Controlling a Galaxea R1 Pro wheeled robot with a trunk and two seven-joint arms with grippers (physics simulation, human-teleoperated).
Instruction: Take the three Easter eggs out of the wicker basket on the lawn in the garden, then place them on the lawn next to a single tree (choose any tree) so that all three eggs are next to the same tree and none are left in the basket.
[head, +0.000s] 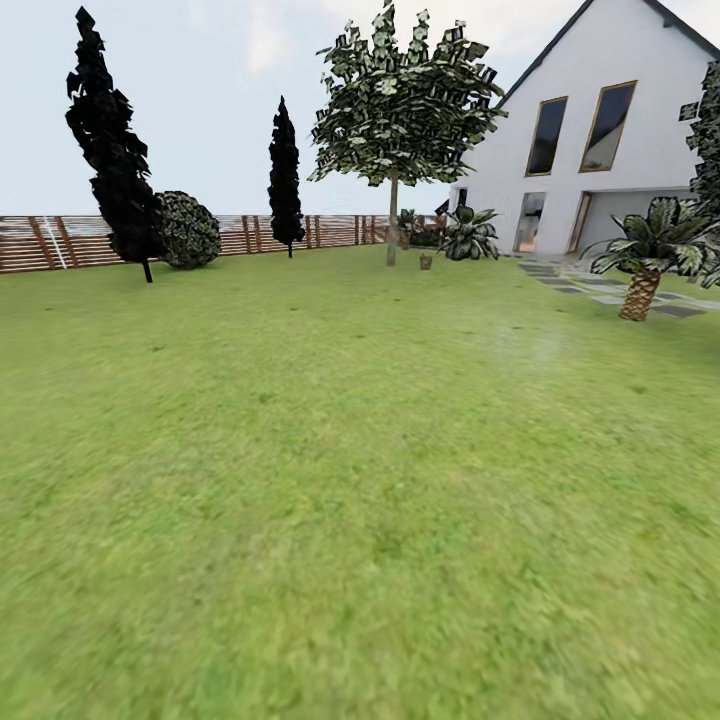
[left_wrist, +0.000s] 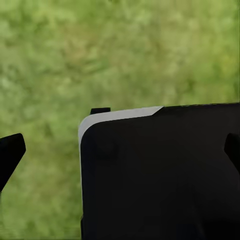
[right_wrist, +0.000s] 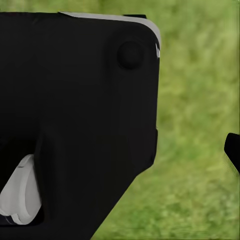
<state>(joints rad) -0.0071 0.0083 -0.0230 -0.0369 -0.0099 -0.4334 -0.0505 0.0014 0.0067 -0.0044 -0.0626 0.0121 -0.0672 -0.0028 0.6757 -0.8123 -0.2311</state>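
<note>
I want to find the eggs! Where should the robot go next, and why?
Probably roll forward over the lawn toward the small brown thing by the leafy tree. It may be the basket, but it is too far off to tell, and no eggs can be made out.

1. Head view: bright, even daylight under a pale overcast sky (head: 200, 90); no single light direction can be told.
2. The lawn (head: 360, 480) is sharpest near the fence (head: 60, 243) and smears into soft streaks toward the near edge.
3. Cast shadows are faint; the cypresses (head: 110, 150) render almost black.
4. Wrist views: grass (left_wrist: 120, 50) is blurred and mottled; dark robot bodywork (right_wrist: 75, 115) shows flat, nearly featureless black.
</note>
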